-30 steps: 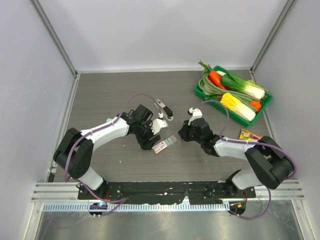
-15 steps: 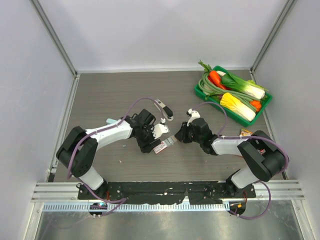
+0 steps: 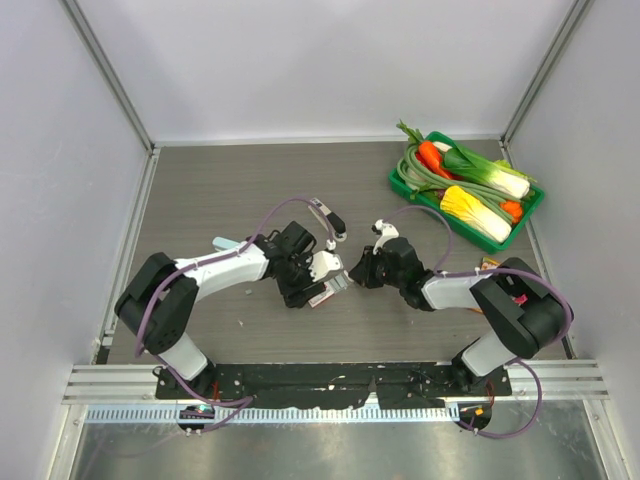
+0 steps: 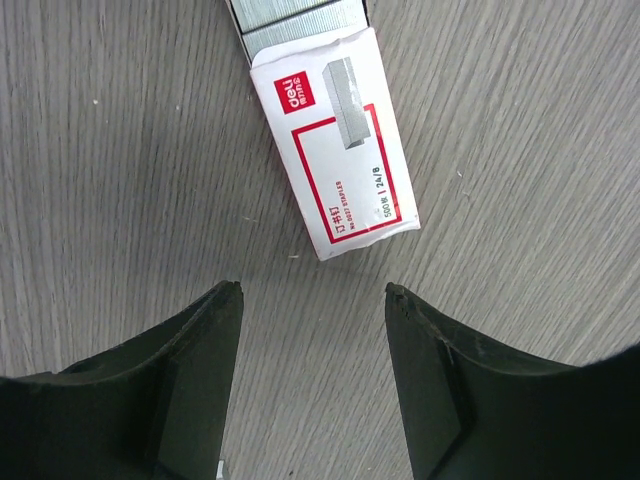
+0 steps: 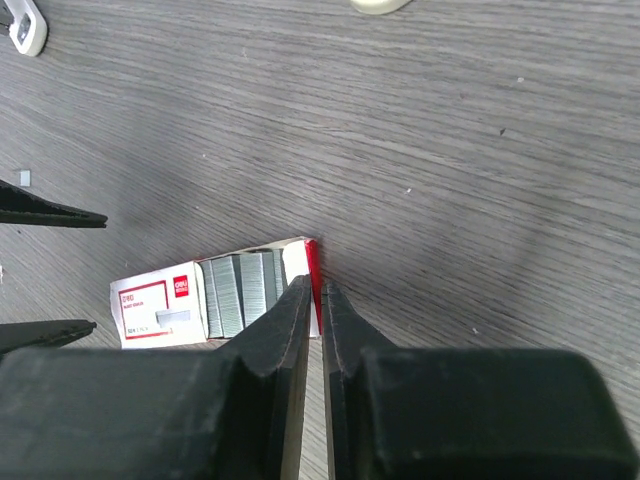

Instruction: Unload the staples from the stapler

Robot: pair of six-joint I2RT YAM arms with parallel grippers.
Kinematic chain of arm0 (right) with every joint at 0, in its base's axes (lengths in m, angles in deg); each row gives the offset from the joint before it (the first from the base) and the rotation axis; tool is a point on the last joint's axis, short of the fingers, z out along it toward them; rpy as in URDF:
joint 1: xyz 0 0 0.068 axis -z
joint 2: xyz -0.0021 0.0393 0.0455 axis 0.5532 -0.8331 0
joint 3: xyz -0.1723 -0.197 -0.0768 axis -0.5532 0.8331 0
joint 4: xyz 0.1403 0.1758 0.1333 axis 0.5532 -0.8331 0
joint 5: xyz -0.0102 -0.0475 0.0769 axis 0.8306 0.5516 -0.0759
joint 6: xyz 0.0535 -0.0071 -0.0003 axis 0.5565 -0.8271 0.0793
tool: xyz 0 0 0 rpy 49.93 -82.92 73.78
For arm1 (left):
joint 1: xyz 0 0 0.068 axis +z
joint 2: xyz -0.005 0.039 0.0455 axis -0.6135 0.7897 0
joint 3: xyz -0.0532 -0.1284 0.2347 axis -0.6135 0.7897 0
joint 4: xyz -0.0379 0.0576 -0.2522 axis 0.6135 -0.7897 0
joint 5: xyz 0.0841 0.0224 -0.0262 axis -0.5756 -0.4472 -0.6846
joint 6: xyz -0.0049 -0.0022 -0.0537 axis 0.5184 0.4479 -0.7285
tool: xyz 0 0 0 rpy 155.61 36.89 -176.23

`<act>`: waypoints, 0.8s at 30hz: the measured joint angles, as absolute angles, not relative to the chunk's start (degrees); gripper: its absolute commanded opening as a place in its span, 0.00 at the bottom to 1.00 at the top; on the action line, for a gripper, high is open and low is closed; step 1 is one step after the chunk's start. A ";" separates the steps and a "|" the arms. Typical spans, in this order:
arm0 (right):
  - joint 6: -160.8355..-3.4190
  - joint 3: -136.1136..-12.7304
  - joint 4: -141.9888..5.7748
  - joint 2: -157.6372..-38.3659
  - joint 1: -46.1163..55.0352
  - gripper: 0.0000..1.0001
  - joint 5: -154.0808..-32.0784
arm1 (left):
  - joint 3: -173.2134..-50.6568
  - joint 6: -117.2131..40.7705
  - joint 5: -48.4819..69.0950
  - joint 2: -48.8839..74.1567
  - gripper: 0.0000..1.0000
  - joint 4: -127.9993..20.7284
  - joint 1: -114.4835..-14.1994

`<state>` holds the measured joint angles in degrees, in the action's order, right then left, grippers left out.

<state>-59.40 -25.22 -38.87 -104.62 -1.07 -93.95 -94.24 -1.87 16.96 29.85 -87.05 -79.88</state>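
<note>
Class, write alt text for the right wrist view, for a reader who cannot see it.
The right gripper, jaws nearly together, pinches the red end flap of an open staple box lying flat on the grey wood-grain table. Rows of silvery staples show inside it.

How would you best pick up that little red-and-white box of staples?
I'd pinch the staple box across its two long sides near the middle, coming straight down from above: it lies flat on the table, narrow that way, and one end is open.
</note>
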 measured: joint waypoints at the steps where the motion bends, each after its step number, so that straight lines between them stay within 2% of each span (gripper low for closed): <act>1: -59.40 -25.22 -38.78 -104.84 -1.07 0.15 -94.10 | -94.22 -1.87 16.88 29.87 0.63 -86.85 -80.04; 12: -59.23 -25.25 -38.30 -105.96 -1.07 0.14 -94.87 | -94.16 -1.91 15.74 31.01 0.63 -85.80 -80.67; 24: -59.25 -25.25 -37.95 -106.20 -1.07 0.09 -95.70 | -95.03 -2.22 14.86 32.43 0.62 -84.82 -80.95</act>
